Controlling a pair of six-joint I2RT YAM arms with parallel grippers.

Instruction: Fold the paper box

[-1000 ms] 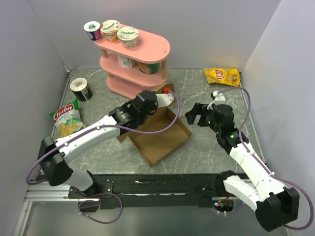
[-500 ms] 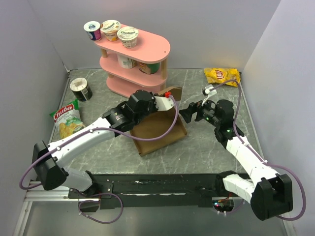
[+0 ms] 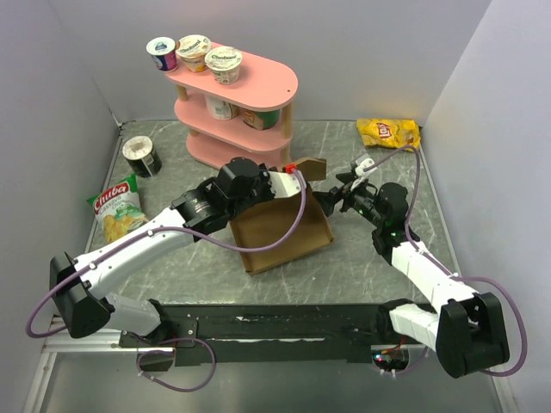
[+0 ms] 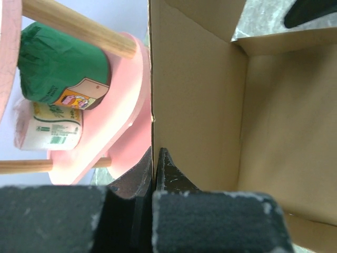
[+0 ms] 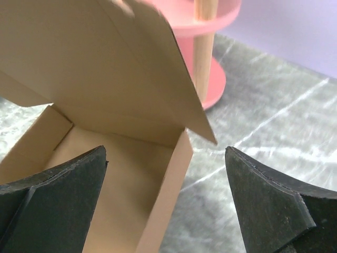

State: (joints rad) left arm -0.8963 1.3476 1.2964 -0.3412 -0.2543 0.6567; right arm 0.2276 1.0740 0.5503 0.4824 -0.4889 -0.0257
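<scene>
I see the paper box mid-surface, open side up. My left tool is pinched tight on its far-left wall. My right tool gapes wide just off the box's far-right corner, gripping nothing. The pink shelf stands beyond.

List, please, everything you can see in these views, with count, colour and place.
box: one, brown, table centre, partly folded
shelf: one, pink, three tiers, behind box
yogurt cups: three, mostly white, top tier
containers: two, green and white, middle tier
tin: one, dark, table's far-left corner
green bag: one, left edge
yellow bag: one, far-right corner
table: one, grey marbled
left end effector: black, shut on box wall
right end effector: black, open, by box flap
</scene>
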